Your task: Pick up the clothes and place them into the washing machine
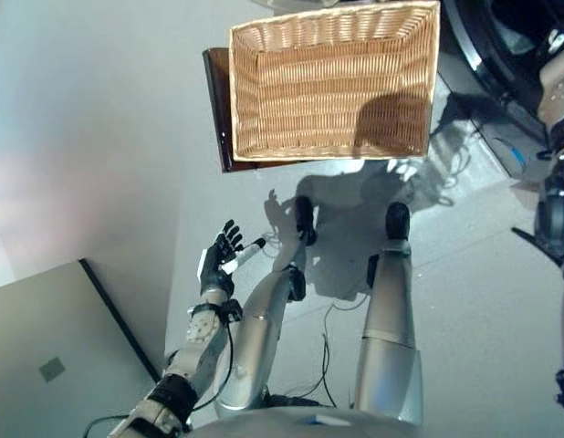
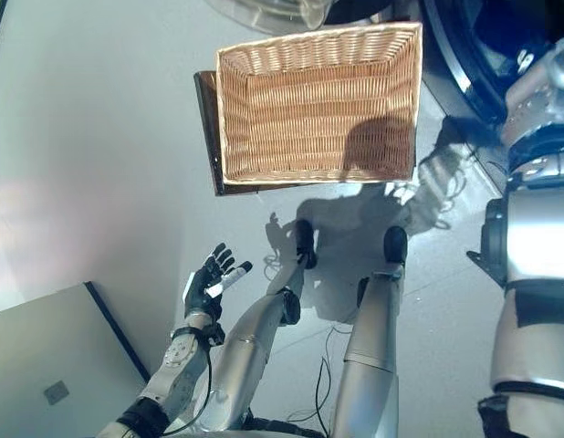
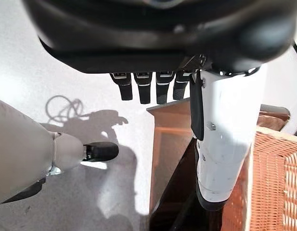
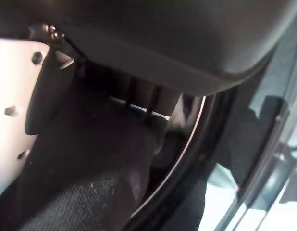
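Observation:
The shallow wicker basket (image 1: pixel 328 91) sits on the low dark brown box (image 1: pixel 216 100) and holds no clothes. My left hand (image 1: pixel 218 255) is low at the left, above the floor, open and empty, with its fingers spread; its white-covered thumb (image 3: pixel 220 144) points toward the box and basket. My right arm (image 1: pixel 556 201) reaches up at the far right to the washing machine's dark round opening (image 2: pixel 464 46). In the right wrist view my right hand (image 4: pixel 139 38) is at the opening's rim (image 4: pixel 187 149), with a dark cloth (image 4: pixel 91 183) lying against it.
A grey panel with a dark edge (image 1: pixel 54 365) lies on the floor at the lower left. The light floor (image 1: pixel 99 137) stretches to the left of the box. The washing machine stands to the right of the basket.

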{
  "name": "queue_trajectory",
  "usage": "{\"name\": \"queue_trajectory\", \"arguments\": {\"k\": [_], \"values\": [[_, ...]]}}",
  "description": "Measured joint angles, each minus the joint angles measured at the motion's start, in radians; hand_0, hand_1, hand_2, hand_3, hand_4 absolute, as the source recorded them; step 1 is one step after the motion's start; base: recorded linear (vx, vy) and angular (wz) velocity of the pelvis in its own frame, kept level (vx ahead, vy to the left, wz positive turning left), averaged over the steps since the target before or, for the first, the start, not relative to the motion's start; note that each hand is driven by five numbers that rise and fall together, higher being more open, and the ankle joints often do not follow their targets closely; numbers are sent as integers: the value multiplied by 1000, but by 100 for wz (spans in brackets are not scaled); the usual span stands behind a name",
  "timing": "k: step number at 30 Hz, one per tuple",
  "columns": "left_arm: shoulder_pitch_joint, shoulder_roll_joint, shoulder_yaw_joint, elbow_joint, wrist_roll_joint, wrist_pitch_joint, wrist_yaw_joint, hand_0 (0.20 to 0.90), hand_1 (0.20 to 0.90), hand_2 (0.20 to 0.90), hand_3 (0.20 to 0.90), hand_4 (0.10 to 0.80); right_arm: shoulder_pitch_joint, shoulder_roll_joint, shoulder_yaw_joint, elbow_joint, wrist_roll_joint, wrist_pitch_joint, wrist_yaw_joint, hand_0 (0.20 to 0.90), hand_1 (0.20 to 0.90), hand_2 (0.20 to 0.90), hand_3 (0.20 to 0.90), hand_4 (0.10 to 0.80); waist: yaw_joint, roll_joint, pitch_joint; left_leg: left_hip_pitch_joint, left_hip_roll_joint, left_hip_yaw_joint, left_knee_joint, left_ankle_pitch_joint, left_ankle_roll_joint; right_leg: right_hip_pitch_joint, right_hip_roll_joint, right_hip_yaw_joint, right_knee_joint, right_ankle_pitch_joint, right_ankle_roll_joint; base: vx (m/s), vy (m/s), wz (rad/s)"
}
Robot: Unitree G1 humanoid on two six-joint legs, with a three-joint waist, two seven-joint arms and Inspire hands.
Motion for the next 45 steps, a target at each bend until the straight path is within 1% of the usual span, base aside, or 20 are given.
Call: {"name": "queue_trajectory", "arguments": {"k": [1, 4, 8, 11, 14, 16, 17, 19, 21, 24, 28, 29, 30, 31, 35, 38, 45], "values": [[0, 4, 0, -4, 0, -1, 6, 900, 900, 900, 900, 800, -8, -1, 31, 0, -15, 2, -17, 200, 200, 200, 200, 300, -1, 0, 0, -8, 0, 0, 4, 0, 0, -6, 1, 2, 1, 0, 0, 0, 0, 0], [0, 11, 1, -7, 0, -1, 11, 900, 900, 900, 900, 800, -13, -6, 67, -2, -60, 9, -37, 200, 200, 200, 200, 300, 0, 0, 0, -12, 1, -1, 6, 0, 0, -9, 3, 4, 2, -1, -1, 0, 0, 0], [0, 22, 1, -13, 0, -16, 15, 900, 900, 900, 900, 800, -17, -10, 73, -9, -98, 22, -69, 200, 200, 200, 200, 300, -1, 0, 0, -12, 1, -1, 7, 0, 0, -9, 4, 4, 2, -1, -1, 0, 0, 0], [0, 29, 2, -16, 1, -18, 18, 900, 900, 900, 900, 800, -19, -11, 99, -9, -195, 46, -130, 200, 200, 200, 200, 300, -2, 0, 0, -12, 0, -1, 13, -1, 0, -9, 4, 6, 9, -1, -1, 0, 0, 0], [1, 34, 5, -36, 0, -18, 35, 900, 900, 900, 900, 800, -35, -20, 125, -8, -263, 82, -167, 200, 200, 200, 200, 300, -1, 0, 0, -12, 0, -1, 16, -2, -3, -12, 5, 8, 16, -1, -1, 0, 0, 0], [2, 35, 5, -49, 1, -18, 37, 900, 900, 900, 900, 800, -77, -25, 194, 38, -332, 133, -172, 200, 200, 200, 200, 300, -1, 0, 0, -13, -1, 0, 16, -2, -3, -16, 4, 11, 20, -1, -1, 0, 0, 0], [3, 35, 5, -53, 1, -18, 37, 900, 900, 900, 900, 800, -79, -25, 202, 42, -347, 151, -173, 200, 200, 200, 200, 300, 1, 0, 0, -13, -2, 1, 16, -2, -3, -19, 4, 13, 22, -1, -1, 0, 0, 0], [9, 35, 10, -65, 1, -18, 37, 900, 900, 900, 900, 800, -80, -26, 321, 90, -501, 240, -167, 200, 200, 200, 200, 300, 4, 0, 0, -23, -5, 1, 20, -2, -3, -29, 4, 16, 30, -1, -1, -5, -1, 2], [13, 35, 15, -80, 0, -18, 37, 900, 900, 900, 900, 800, -81, -41, 350, 103, -587, 282, -167, 200, 200, 200, 200, 300, 5, 0, 0, -38, -5, -1, 29, -2, -3, -39, 3, 16, 33, -1, -1, -5, 4, 8], [13, 35, 18, -82, 1, -18, 35, 900, 900, 900, 900, 800, -80, -52, 351, 108, -669, 307, -165, 200, 200, 200, 200, 300, 5, 0, 0, -46, -6, -2, 35, -2, -3, -44, 2, 16, 32, 0, 0, -2, 2, 2], [13, 35, 19, -84, 0, -18, 34, 900, 900, 900, 900, 800, -81, -65, 352, 109, -727, 309, -146, 200, 200, 200, 200, 300, 12, 0, 0, -46, -7, -3, 35, -2, -3, -43, 1, 16, 31, 1, 1, 0, 0, 0], [13, 35, 19, -85, 0, -18, 33, 900, 900, 900, 900, 800, -81, -72, 353, 110, -738, 309, -144, 373, 373, 373, 373, 424, 16, 0, 0, -46, -7, -3, 36, -2, -3, -43, 1, 16, 31, 1, 2, 0, 0, 0], [13, 35, 19, -85, 0, -18, 33, 900, 900, 900, 900, 800, -81, -75, 353, 110, -744, 309, -143, 505, 505, 505, 505, 518, 17, 0, 0, -46, -7, -3, 36, -2, -3, -43, 1, 16, 31, 1, 2, 0, 0, 0], [13, 35, 19, -85, 0, -18, 33, 900, 900, 900, 900, 800, -80, -78, 353, 110, -749, 309, -143, 900, 900, 900, 900, 800, 19, 0, 0, -46, -7, -3, 36, -2, -3, -43, 1, 16, 31, 1, 2, 0, 0, 0], [13, 35, 19, -85, 0, -18, 33, 900, 900, 900, 900, 800, -81, -78, 360, 110, -765, 307, -124, 900, 900, 900, 900, 800, 19, 0, 0, -46, -8, -3, 36, -2, -3, -43, 1, 16, 30, 2, 3, 0, 0, 0], [13, 35, 19, -85, 0, -18, 33, 900, 900, 900, 900, 800, -81, -80, 380, 109, -773, 304, -122, 900, 900, 900, 900, 800, 19, 0, 0, -46, -8, -2, 36, -2, -3, -43, 2, 17, 28, 3, 4, 0, 0, 0], [13, 35, 19, -83, 0, -18, 33, 900, 900, 900, 900, 800, -81, -81, 382, 109, -774, 303, -123, 900, 900, 900, 900, 800, 19, 0, 0, -46, -8, -2, 36, -2, -3, -41, 1, 18, 26, 4, 5, 0, 0, 0]]}}
